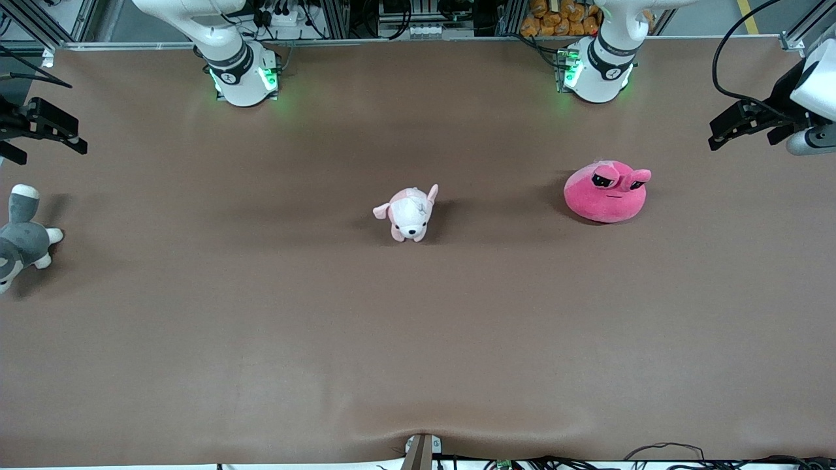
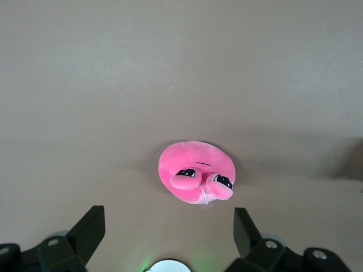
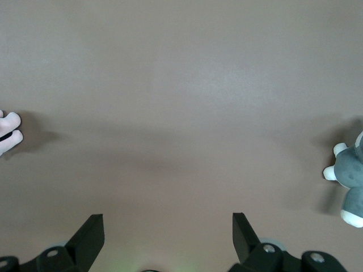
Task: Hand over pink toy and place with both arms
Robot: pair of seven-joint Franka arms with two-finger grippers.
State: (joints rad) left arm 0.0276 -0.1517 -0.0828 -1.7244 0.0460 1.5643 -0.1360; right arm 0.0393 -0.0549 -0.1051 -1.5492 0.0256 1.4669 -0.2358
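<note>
While both arms wait out at the table ends, I see nothing held. Nearest my front camera is the grey plush (image 1: pixel 23 236) at the right arm's end of the brown table (image 1: pixel 418 339), partly cut off by the frame edge, so I can't tell what animal it is. Next, mid-table, the pale puppy plush (image 1: pixel 410 213) lies on the cloth. Slightly farther back, toward the left arm's end, the pink toy (image 1: pixel 606 194) sits upright, face toward the front camera, well apart from the puppy. Left gripper (image 2: pixel 169 226) hangs over the table edge at its own end, jaws wide, empty, pink toy in its wrist view. Right gripper (image 3: pixel 168 226) hangs over its end, jaws wide, empty.
</note>
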